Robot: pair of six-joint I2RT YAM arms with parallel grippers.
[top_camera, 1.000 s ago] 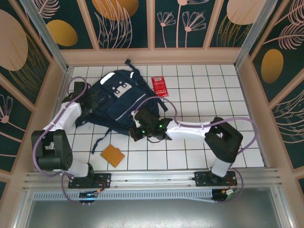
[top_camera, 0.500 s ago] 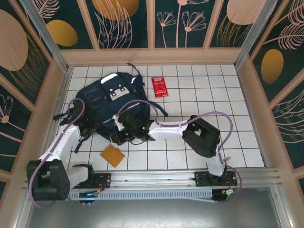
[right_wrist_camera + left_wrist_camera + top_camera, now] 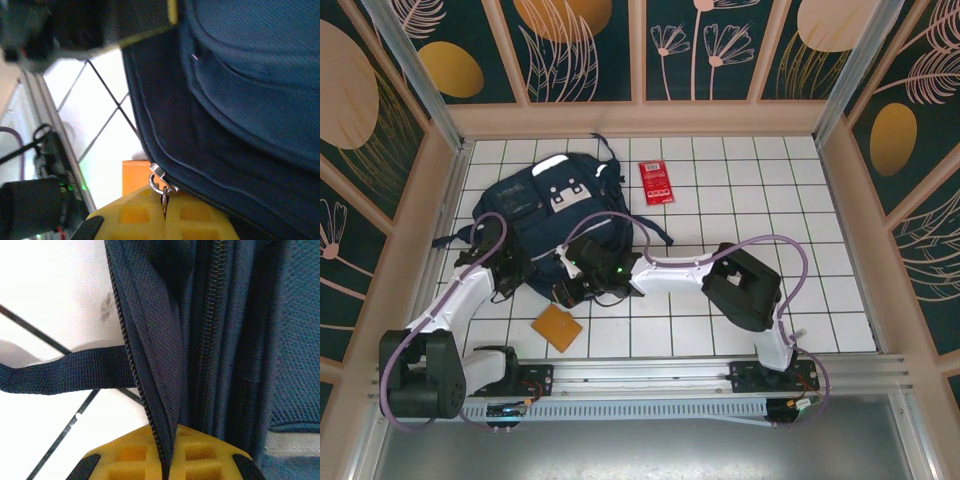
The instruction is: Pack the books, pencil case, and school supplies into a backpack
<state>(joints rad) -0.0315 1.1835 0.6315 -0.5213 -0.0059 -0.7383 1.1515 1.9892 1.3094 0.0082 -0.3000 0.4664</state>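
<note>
The dark navy backpack (image 3: 555, 205) lies flat on the white tiled table, top towards the back. My left gripper (image 3: 515, 272) is at its lower left edge. In the left wrist view this gripper (image 3: 167, 460) is shut on the backpack's zipper-edged fabric flap (image 3: 155, 365). My right gripper (image 3: 572, 288) is at the bag's near edge, and in the right wrist view it (image 3: 165, 210) is shut on the metal zipper pull (image 3: 161, 182). Of the school supplies, a red rectangle (image 3: 657, 183) lies right of the bag and an orange pad (image 3: 557, 327) lies in front. Books and pencil case are out of view.
A black strap (image 3: 65, 371) trails from the bag's left side across the tiles. The orange pad (image 3: 134, 175) sits just under the right gripper. Wooden walls (image 3: 840, 180) enclose the table. The metal rail (image 3: 650, 375) with the arm bases runs along the near edge.
The left gripper's jaws have shut on the backpack's flap. The right arm swung left and the left arm came towards the front a second ago, the bag turning with them; since half a second ago they have barely moved.
</note>
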